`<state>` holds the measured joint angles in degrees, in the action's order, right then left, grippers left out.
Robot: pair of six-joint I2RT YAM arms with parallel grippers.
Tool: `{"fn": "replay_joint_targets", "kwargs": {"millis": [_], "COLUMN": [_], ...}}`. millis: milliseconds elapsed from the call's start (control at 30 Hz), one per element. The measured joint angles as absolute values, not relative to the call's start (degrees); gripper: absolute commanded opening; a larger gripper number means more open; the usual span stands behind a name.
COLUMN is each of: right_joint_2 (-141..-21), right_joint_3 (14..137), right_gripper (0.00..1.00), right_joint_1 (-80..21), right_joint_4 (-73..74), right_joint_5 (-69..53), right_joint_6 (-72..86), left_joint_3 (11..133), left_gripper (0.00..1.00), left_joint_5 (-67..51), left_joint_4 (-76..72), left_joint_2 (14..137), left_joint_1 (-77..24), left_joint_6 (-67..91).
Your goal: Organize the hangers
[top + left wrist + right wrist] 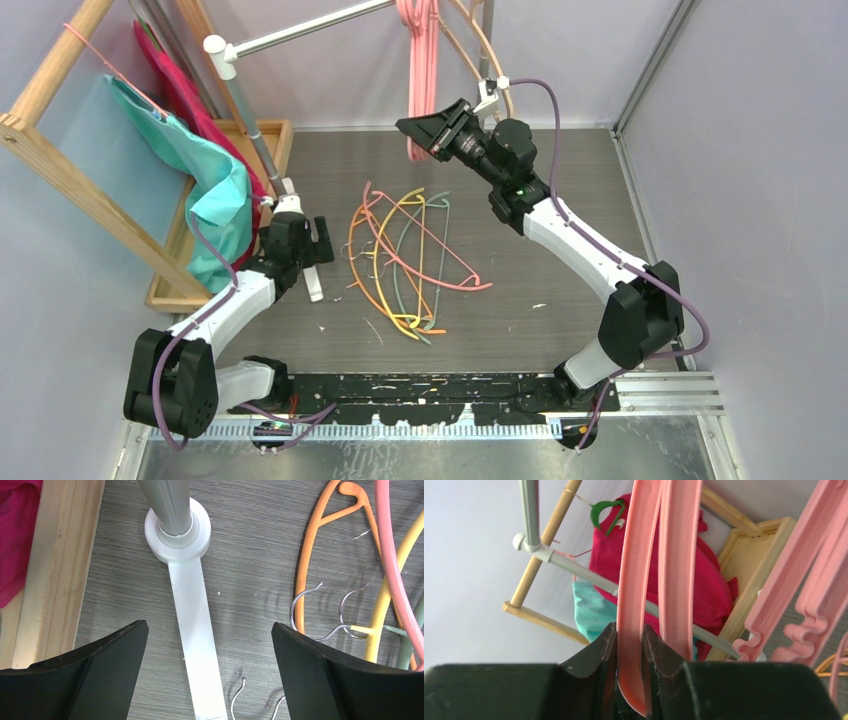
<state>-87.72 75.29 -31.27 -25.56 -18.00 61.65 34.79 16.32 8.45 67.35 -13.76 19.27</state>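
Hangers split in two camps: thick pink hangers [418, 70] dangling in a bunch at the back by the silver rail [310, 28], hooks cut off by the top edge, so no telling how well seated; thin hangers [405, 260] sprawled in a tangled heap on the grey floor [560, 200] between the arms. Orange hanger [305, 580], yellow hanger [382, 605], thin pink hanger [392, 555] and grey-green hanger [410, 645] all overlapping, wire hooks pointing toward the left arm. Up top, right gripper [408, 128] raised high and clamped on the lower curve of one thick pink hanger [631, 595], black fingers [594, 665] squeezing its flat bar from both sides, second pink hanger [679, 570] just beside it. Probably steadying that one to hang in line with its neighbours instead of swinging, though only a guess. Left gripper [210, 625] down low, jaws spread wide and holding nothing, poised over the white foot [195, 630] of the stand's grey pole [167, 505], near the heap's hooks and handy for fetching the next one. Off to the left, wooden frame [70, 170] with teal cloth [215, 190] and magenta garment [185, 95], well apart from the action. Plenty on the floor yet to hang; job looking roughly midway at best.
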Motion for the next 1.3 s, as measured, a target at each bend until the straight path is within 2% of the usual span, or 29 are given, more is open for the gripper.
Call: {"fn": "replay_joint_targets", "kwargs": {"millis": [600, 633, 833, 967, 1100, 1300], "right_joint_2": [-87.7, -87.7, -87.7, -87.2, -84.6, -75.7], "right_joint_3": [74.0, 74.0, 73.9, 72.9, 71.9, 68.6], "right_gripper": [0.02, 0.05, 0.42, 0.72, 0.79, 0.8], "right_joint_1": [-22.3, -22.0, -20.2, -19.1, -18.6, -18.5], "right_joint_4": [-27.2, -27.3, -27.9, -27.7, -24.0, -17.2], "right_joint_5": [-19.6, -19.9, -21.8, -20.3, -17.6, -12.4], "right_joint_6": [63.4, 63.5, 64.8, 64.5, 61.5, 55.0], "left_joint_3": [34.8, 34.8, 34.8, 34.8, 34.8, 34.8], "left_gripper": [0.98, 0.98, 0.98, 0.98, 0.98, 0.98], "left_joint_5": [16.3, 16.3, 16.3, 16.3, 16.3, 16.3], "left_joint_4": [8.4, 8.4, 8.4, 8.4, 8.4, 8.4], "left_joint_2": [67.4, 67.4, 67.4, 67.4, 67.4, 67.4], "left_joint_1": [-13.8, -13.8, -13.8, -13.8, -13.8, -13.8], "left_joint_6": [19.3, 19.3, 19.3, 19.3, 19.3, 19.3]}}
